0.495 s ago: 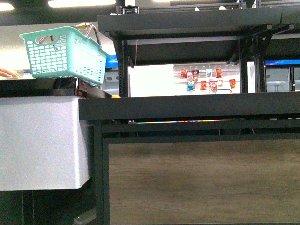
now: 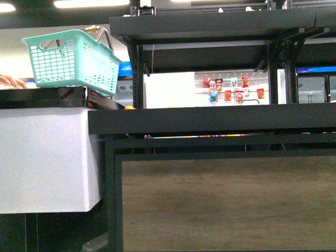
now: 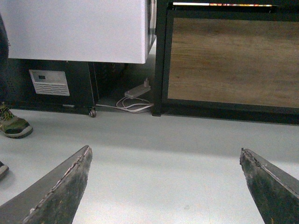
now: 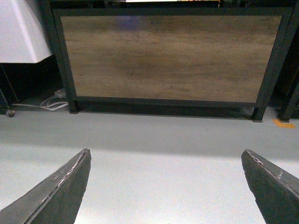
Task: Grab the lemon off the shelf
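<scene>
The shelf [image 2: 210,119] is a black metal rack filling the front view, its middle tier's front lip at my eye level and another tier [image 2: 210,23] above. The lemon is hidden: only a tiny orange-yellow sliver [image 2: 129,107] peeks over the lip at the tier's left end, and I cannot tell what fruit it is. Neither arm shows in the front view. My left gripper [image 3: 164,149] hangs open over the grey floor, facing the rack's wood-panelled base [image 3: 229,60]. Further right in front of the same panel [image 4: 168,56], my right gripper [image 4: 166,151] is open too, nothing between its fingers.
A teal plastic basket [image 2: 71,60] sits tilted on a white counter unit [image 2: 44,157] left of the rack. A person's hand [image 2: 10,81] and shoe [image 3: 14,125] show at the left. Cables [image 3: 133,103] lie on the floor between counter and rack. An orange floor mark [image 4: 284,123] lies at the right.
The hand at the left edge has shifted slightly. Nothing else differs.
</scene>
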Robot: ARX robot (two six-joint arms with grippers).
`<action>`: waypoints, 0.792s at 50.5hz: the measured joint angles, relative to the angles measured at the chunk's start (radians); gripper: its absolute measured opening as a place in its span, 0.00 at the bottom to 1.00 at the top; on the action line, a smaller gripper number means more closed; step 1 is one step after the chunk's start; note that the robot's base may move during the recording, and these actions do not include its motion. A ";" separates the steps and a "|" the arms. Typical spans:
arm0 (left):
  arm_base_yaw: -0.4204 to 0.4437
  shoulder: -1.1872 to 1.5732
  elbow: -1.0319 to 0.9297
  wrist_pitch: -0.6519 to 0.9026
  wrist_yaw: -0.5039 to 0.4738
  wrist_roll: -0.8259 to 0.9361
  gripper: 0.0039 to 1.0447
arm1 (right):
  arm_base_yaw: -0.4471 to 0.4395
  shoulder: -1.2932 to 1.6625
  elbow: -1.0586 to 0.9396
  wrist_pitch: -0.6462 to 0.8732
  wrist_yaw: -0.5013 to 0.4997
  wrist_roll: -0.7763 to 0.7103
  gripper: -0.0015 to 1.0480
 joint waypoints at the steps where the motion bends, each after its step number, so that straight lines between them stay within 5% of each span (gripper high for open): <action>1: 0.000 0.000 0.000 0.000 0.000 0.000 0.93 | 0.000 0.000 0.000 0.000 0.000 0.000 0.93; 40: 0.000 0.000 0.000 0.000 0.000 0.000 0.93 | 0.000 0.000 0.000 0.000 0.000 0.000 0.93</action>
